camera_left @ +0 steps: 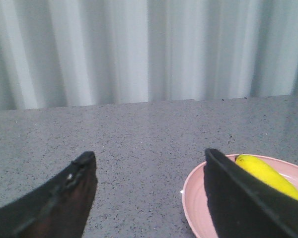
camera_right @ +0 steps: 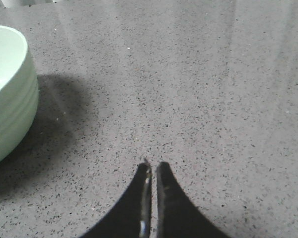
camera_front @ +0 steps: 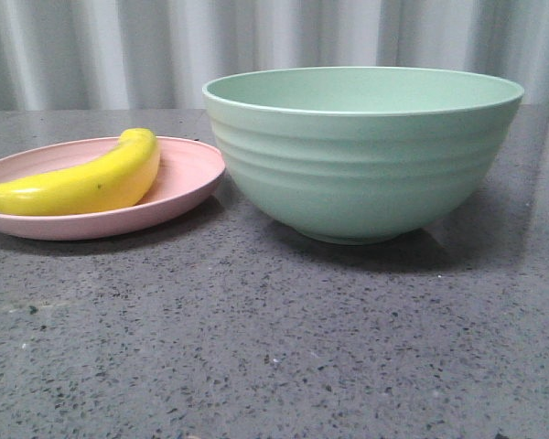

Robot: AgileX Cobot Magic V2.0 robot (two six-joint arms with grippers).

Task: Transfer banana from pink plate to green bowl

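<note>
On the speckled grey tabletop [camera_front: 284,347], the banana [camera_front: 82,181] lies across the pink plate [camera_front: 188,178], stem end toward the plate's left edge. Just right of the plate stands the green bowl [camera_front: 361,151], its wall close to the plate's rim. The left gripper [camera_left: 149,163] hovers with jaws spread wide beside the plate. The right gripper [camera_right: 152,168] has its jaws pressed together, holding nothing. A pale pleated curtain [camera_front: 165,46] hangs behind.

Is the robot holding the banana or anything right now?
No, nothing is held. The glossy yellow banana lies on the pale pink plate; left gripper open, right gripper shut, empty.
</note>
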